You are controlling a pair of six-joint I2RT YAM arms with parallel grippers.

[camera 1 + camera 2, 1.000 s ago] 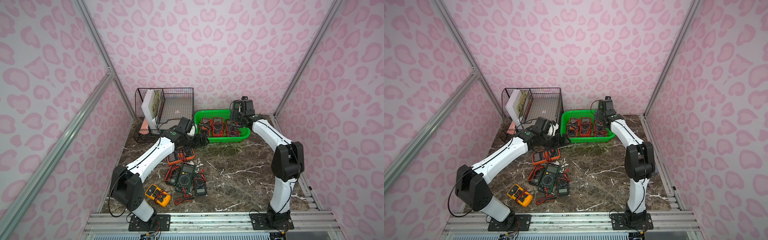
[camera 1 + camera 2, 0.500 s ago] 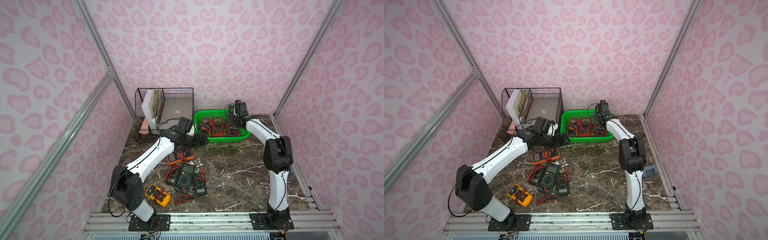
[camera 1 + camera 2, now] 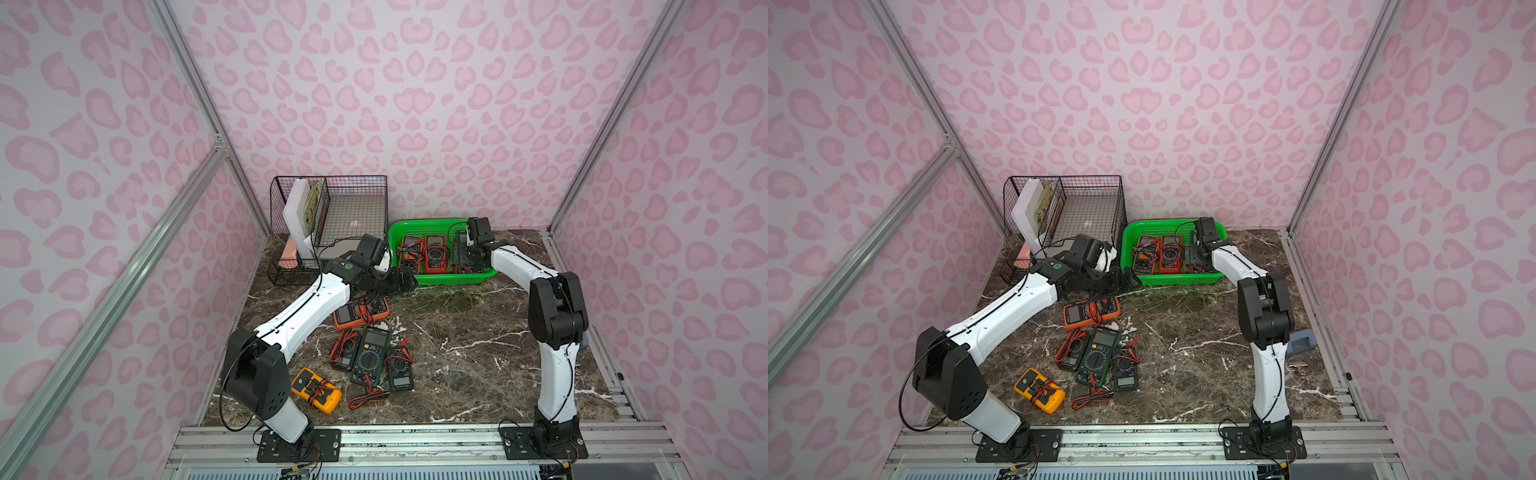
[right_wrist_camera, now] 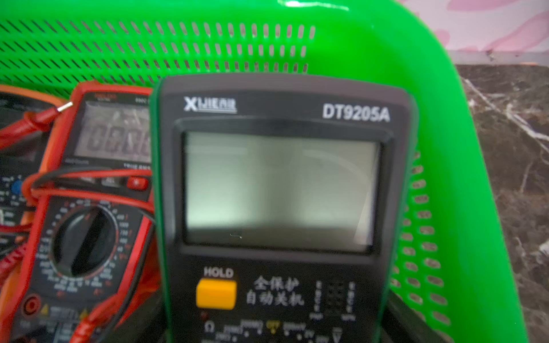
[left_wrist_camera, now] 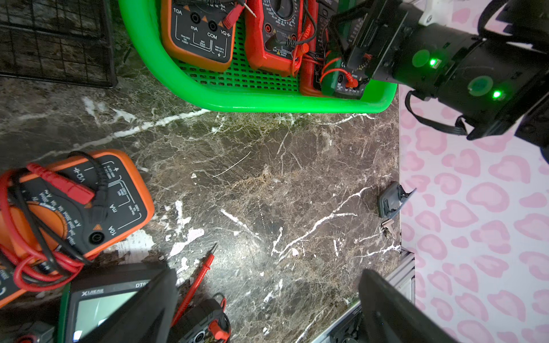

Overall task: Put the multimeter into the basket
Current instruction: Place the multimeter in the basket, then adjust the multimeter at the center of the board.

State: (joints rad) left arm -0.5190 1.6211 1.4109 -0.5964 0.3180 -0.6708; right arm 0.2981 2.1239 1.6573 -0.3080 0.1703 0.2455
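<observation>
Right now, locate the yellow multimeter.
In both top views the yellow multimeter lies front left on the table, by the left arm's base, left of the large green multimeter.

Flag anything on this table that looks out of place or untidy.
A grey-blue object lies by the table's right edge, apart from everything else, with a small metal clip beside it. Loose red test leads sprawl across the marble.

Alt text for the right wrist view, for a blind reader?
A green-cased multimeter marked DT9205A fills the frame, screen blank, over the green basket. Beside it in the basket lies a red multimeter with leads across it.
</observation>
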